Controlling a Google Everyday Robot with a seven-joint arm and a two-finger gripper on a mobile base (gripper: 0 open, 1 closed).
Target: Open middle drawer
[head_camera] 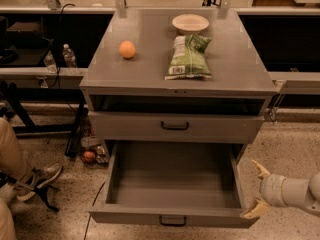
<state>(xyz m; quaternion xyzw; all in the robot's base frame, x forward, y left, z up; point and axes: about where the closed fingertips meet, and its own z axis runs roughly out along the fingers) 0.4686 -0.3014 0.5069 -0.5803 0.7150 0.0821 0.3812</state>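
The middle drawer (pixel 172 219) is pulled far out of the grey cabinet (pixel 150 74). Its deep plain grey tray (pixel 172 176) is empty, and a small black pull handle (pixel 172 220) sits on its low front panel. Above it, the taller-fronted drawer (pixel 130 126) with a wider black handle is closed. My gripper (pixel 255 190) is at the lower right, just outside the open drawer's right front corner. It is open and holds nothing. The lowest drawer is hidden under the open one.
On the cabinet top lie an orange (pixel 127 49), a green chip bag (pixel 188 56) and a pale bowl (pixel 190 22). A person's leg and shoe (pixel 42 176) are on the floor at left. Water bottles (pixel 69 58) and small floor clutter (pixel 89 155) are left of the cabinet.
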